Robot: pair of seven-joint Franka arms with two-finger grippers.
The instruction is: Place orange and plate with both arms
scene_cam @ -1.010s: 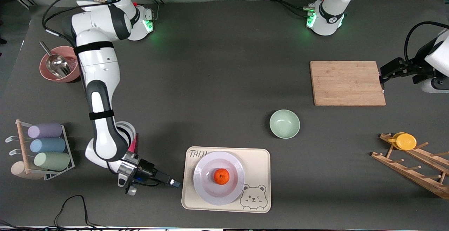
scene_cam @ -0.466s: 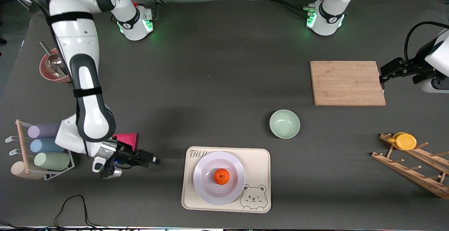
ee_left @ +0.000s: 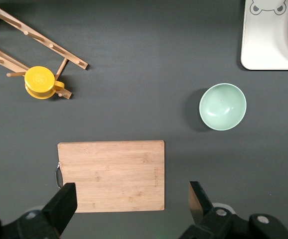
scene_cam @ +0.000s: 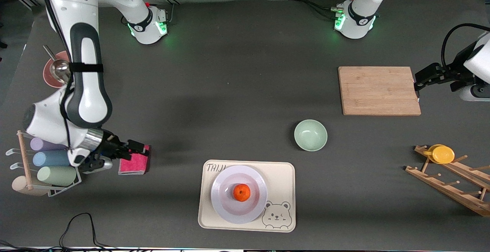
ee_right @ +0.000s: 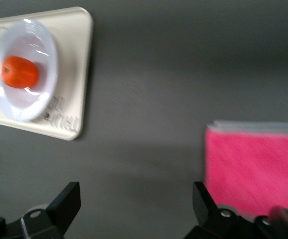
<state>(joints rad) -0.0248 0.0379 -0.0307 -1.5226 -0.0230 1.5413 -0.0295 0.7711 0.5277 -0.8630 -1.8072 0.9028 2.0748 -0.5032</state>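
Observation:
The orange (scene_cam: 241, 192) lies in the middle of the pale lavender plate (scene_cam: 226, 207), which sits on the cream bear tray (scene_cam: 283, 179) near the front camera. Both also show in the right wrist view, the orange (ee_right: 19, 72) on the plate (ee_right: 45, 52). My right gripper (scene_cam: 138, 149) is open and empty, over the pink sponge (scene_cam: 134, 163) and well clear of the tray; its own view shows the sponge at its fingers. My left gripper (scene_cam: 416, 81) is open and empty at the end of the cutting board (scene_cam: 379, 90); its own view shows it (ee_left: 130, 191) there too.
A mint-green bowl (scene_cam: 310, 135) stands between tray and cutting board. A wooden rack (scene_cam: 451, 185) with a yellow cup (scene_cam: 443, 154) is at the left arm's end. A cup rack (scene_cam: 49, 160) and a pink bowl with a scoop (scene_cam: 53, 72) are at the right arm's end.
My right gripper has drawn away from beside the tray toward the right arm's end and now hangs over the pink sponge. The left arm, plate and orange have not moved.

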